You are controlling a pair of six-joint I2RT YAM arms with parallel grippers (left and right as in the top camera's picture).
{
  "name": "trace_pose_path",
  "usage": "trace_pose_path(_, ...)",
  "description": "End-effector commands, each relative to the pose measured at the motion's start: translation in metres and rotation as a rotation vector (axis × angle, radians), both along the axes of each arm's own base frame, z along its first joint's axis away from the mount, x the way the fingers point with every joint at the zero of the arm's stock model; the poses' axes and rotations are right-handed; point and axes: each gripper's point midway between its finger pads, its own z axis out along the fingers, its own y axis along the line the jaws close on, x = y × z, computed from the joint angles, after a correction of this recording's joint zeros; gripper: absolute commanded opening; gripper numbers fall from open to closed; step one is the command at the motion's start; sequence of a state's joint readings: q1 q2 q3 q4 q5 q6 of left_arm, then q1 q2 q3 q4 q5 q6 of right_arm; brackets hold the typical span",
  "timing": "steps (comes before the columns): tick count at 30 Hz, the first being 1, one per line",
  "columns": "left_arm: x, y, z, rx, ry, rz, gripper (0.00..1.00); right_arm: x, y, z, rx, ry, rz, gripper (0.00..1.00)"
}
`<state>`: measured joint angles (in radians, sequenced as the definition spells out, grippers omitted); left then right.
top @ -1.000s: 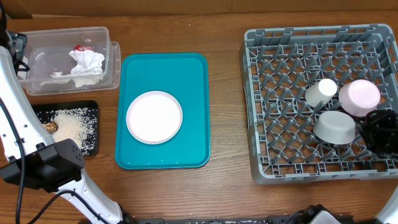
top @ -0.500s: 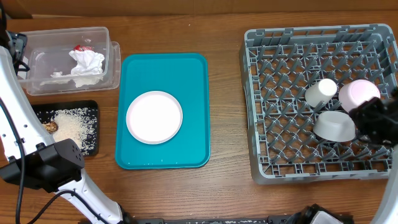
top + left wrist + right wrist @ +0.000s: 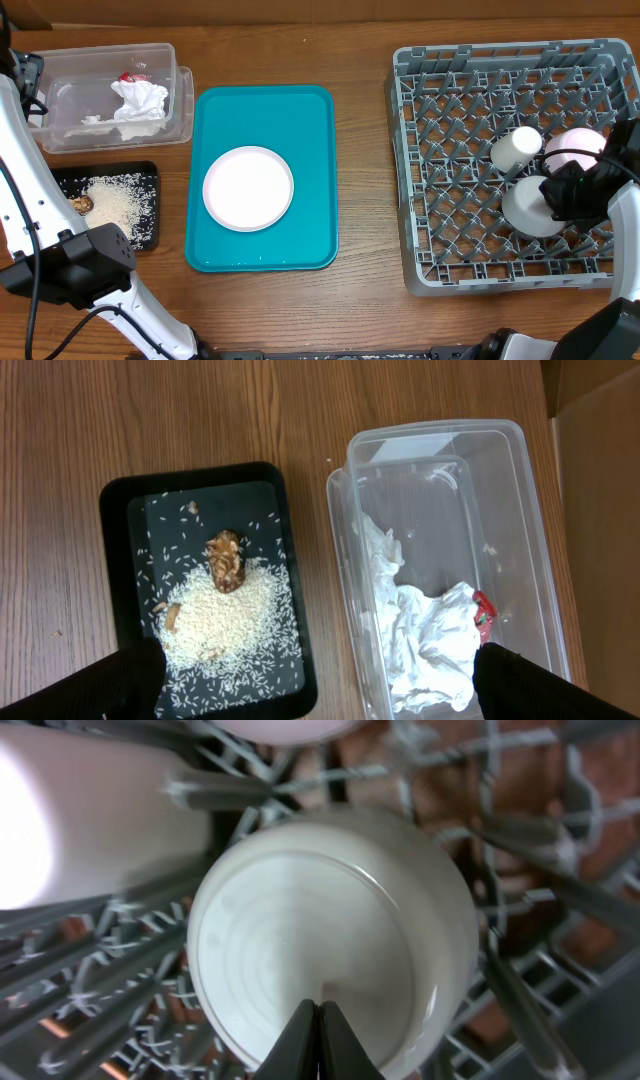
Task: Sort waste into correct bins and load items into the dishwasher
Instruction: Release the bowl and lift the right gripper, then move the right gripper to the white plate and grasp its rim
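Note:
In the grey dishwasher rack [image 3: 440, 270] lie a white cup [image 3: 515, 147], a pale dish [image 3: 575, 145] and the small white bowl [image 3: 527, 208]. My right gripper [image 3: 560, 195] hangs over that bowl [image 3: 330, 920], fingers [image 3: 320, 1020] shut together with nothing between them. The large white plate [image 3: 248, 188] rests on the teal tray [image 3: 262, 100]. My left gripper [image 3: 320, 700] stands wide open, empty, above the gap between the black tray [image 3: 120, 500] and the clear tub [image 3: 440, 440]. Rice [image 3: 225, 620] and a brown chunk [image 3: 226, 558] lie in the black tray. Napkin [image 3: 430, 640] and red wrapper [image 3: 483, 608] lie in the tub.
The left arm's white links and black joint [image 3: 70, 265] stand along the table's left side, in front of the black tray [image 3: 145, 175]. Upright pegs fill the rack around the cup [image 3: 90, 820]. Bare wood lies between the teal tray and the rack.
My right gripper has moved left from the rack's right edge to over the white bowl, and its fingers have closed. The left arm has not moved.

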<state>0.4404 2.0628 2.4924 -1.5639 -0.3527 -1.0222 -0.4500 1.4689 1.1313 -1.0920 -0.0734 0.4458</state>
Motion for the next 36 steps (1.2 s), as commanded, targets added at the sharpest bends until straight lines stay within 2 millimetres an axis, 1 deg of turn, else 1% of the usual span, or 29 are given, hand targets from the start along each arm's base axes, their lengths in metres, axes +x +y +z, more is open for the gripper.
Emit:
trace_pose_path(1, -0.001, 0.002, -0.002, 0.010, 0.011, 0.015, 1.00, -0.007, -0.007, 0.014, -0.048, -0.005, -0.066, 0.04)
trace_pose_path(2, -0.001, 0.002, -0.002, 0.010, 0.011, 0.015, 1.00, -0.007, -0.007, 0.020, -0.051, -0.013, -0.070, 0.04)
trace_pose_path(5, -0.001, 0.002, -0.002, 0.010, 0.011, 0.014, 1.00, -0.009, -0.005, 0.048, -0.064, -0.065, -0.093, 0.04)
trace_pose_path(7, -0.001, 0.002, -0.002, 0.010, 0.011, 0.014, 1.00, -0.007, 0.002, 0.072, -0.053, -0.137, -0.080, 0.04)
trace_pose_path(8, -0.001, 0.002, -0.002, 0.010, 0.011, 0.015, 1.00, -0.003, 0.011, 0.086, -0.028, -0.193, -0.047, 0.04)
trace_pose_path(9, -0.001, 0.002, -0.002, 0.010, 0.011, 0.015, 1.00, 0.004, 0.027, 0.103, 0.018, -0.272, 0.017, 0.04)
trace_pose_path(10, -0.001, 0.002, -0.002, 0.010, 0.011, 0.015, 1.00, 0.010, 0.041, 0.115, 0.056, -0.337, 0.076, 0.04)
trace_pose_path(12, -0.001, 0.002, -0.002, 0.010, 0.011, 0.015, 1.00, 0.021, 0.079, 0.145, 0.154, -0.495, 0.229, 0.05)
trace_pose_path(13, -0.001, 0.002, -0.002, 0.010, 0.011, 0.015, 1.00, 0.024, 0.097, 0.158, 0.195, -0.555, 0.290, 0.06)
trace_pose_path(15, -0.001, 0.002, -0.002, 0.010, 0.011, 0.015, 1.00, 0.028, 0.133, 0.179, 0.264, -0.647, 0.411, 0.12)
trace_pose_path(16, -0.001, 0.002, -0.002, 0.010, 0.011, 0.015, 1.00, 0.030, 0.149, 0.187, 0.294, -0.674, 0.454, 0.19)
trace_pose_path(18, -0.001, 0.002, -0.002, 0.010, 0.011, 0.015, 1.00, 0.034, 0.184, 0.196, 0.334, -0.711, 0.549, 0.29)
trace_pose_path(20, -0.001, 0.002, -0.002, 0.010, 0.011, 0.015, 1.00, 0.039, 0.218, 0.199, 0.344, -0.727, 0.639, 0.40)
trace_pose_path(23, -0.001, 0.002, -0.002, 0.010, 0.011, 0.015, 1.00, 0.048, 0.267, 0.186, 0.323, -0.695, 0.704, 0.42)
trace_pose_path(24, -0.001, 0.002, -0.002, 0.010, 0.011, 0.015, 1.00, 0.052, 0.294, 0.174, 0.310, -0.670, 0.736, 0.44)
trace_pose_path(25, -0.001, 0.002, -0.002, 0.010, 0.011, 0.015, 1.00, 0.053, 0.304, 0.169, 0.307, -0.659, 0.744, 0.44)
trace_pose_path(27, -0.001, 0.002, -0.002, 0.010, 0.011, 0.015, 1.00, 0.057, 0.340, 0.146, 0.295, -0.613, 0.766, 0.45)
trace_pose_path(29, -0.001, 0.002, -0.002, 0.010, 0.011, 0.015, 1.00, 0.061, 0.374, 0.118, 0.287, -0.566, 0.790, 0.45)
trace_pose_path(30, -0.001, 0.002, -0.002, 0.010, 0.011, 0.015, 1.00, 0.063, 0.392, 0.099, 0.283, -0.536, 0.797, 0.49)
trace_pose_path(31, -0.001, 0.002, -0.002, 0.010, 0.011, 0.015, 1.00, 0.064, 0.405, 0.082, 0.279, -0.507, 0.801, 0.50)
trace_pose_path(33, -0.001, 0.002, -0.002, 0.010, 0.011, 0.015, 1.00, 0.066, 0.426, 0.048, 0.271, -0.452, 0.809, 0.50)
trace_pose_path(34, -0.001, 0.002, -0.002, 0.010, 0.011, 0.015, 1.00, 0.068, 0.433, 0.031, 0.264, -0.424, 0.820, 0.51)
trace_pose_path(36, -0.001, 0.002, -0.002, 0.010, 0.011, 0.015, 1.00, 0.070, 0.441, 0.002, 0.249, -0.372, 0.828, 0.50)
